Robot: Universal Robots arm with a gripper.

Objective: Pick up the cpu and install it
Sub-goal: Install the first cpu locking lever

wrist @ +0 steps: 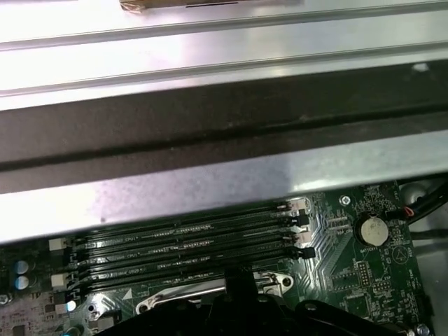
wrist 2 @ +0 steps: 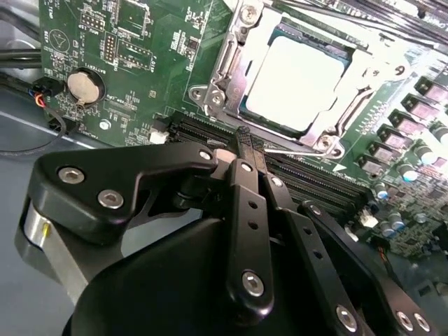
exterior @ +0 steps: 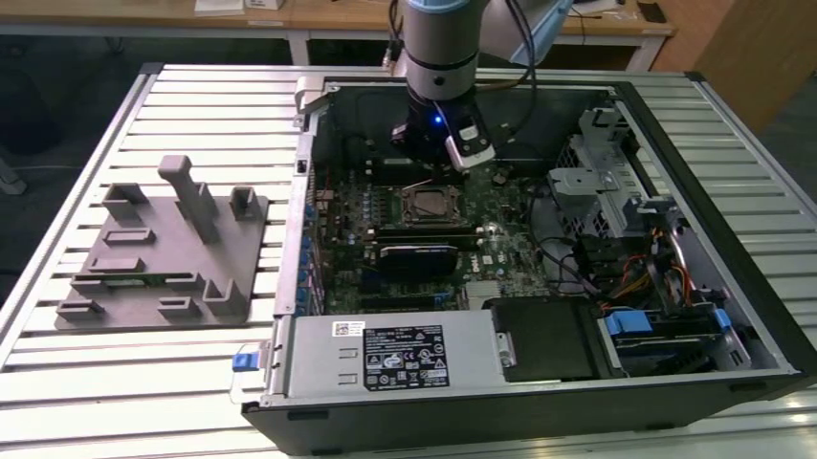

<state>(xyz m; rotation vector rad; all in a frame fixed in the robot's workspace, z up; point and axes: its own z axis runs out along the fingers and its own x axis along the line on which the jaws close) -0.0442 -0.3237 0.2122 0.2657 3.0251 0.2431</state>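
— Inside the open computer case (exterior: 715, 316), where do you see the cpu?

— You see the cpu (wrist 2: 297, 80) seated in the socket (wrist 2: 224, 63) on the motherboard (wrist 2: 140, 49), its pale top plate facing up.

— And your gripper?

— Your gripper (wrist 2: 245, 140) hovers just beside the socket, above the memory slots (wrist: 182, 245), its fingers pressed together and holding nothing. The grey fixture tray (exterior: 166, 253) sits on the table (exterior: 128, 382) at the exterior view's left.
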